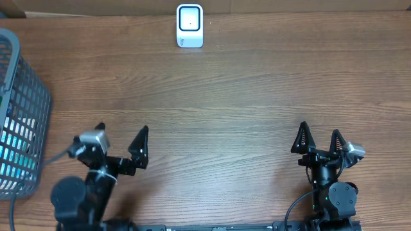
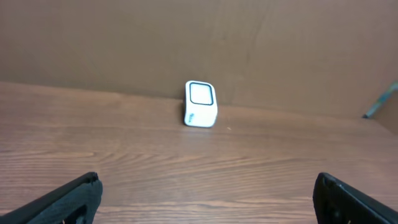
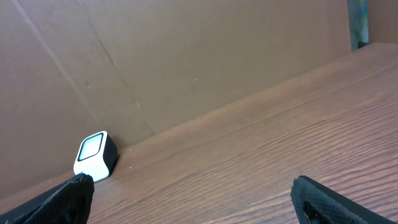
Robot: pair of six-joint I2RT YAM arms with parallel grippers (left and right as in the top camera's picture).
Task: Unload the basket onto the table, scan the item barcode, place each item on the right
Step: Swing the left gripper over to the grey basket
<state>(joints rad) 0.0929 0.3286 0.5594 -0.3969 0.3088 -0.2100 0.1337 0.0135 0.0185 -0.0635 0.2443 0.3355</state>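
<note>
Barcode scanner point(image 1: 189, 25), a small white unit with a dark-framed window, stands at the middle of the table's point(image 1: 225, 96) far edge, just in front of a brown cardboard backing point(image 2: 186, 37). The item to be scanned is not out on the wood. The only candidate is the teal-and-white packaging point(image 1: 13, 151) showing through the mesh of the grey wire basket point(image 1: 35, 109) at the table's left edge, and what it is cannot be told from here.

Both arms sit at the near edge, well apart from the scanner, the left one close beside the basket. The left gripper point(image 1: 122, 128) has its jaws spread wide and holds nothing; the right gripper point(image 1: 318, 130) is likewise wide open and empty.

As I judge it, nothing of the task is done yet, and the risks lie in the pickup. A finger reaching into the basket could snag the mesh or shove the whole basket along the edge. A grasp could cover the barcode or leave it facing away from the window. Carrying the item in too close could knock the light scanner back against the cardboard.
</note>
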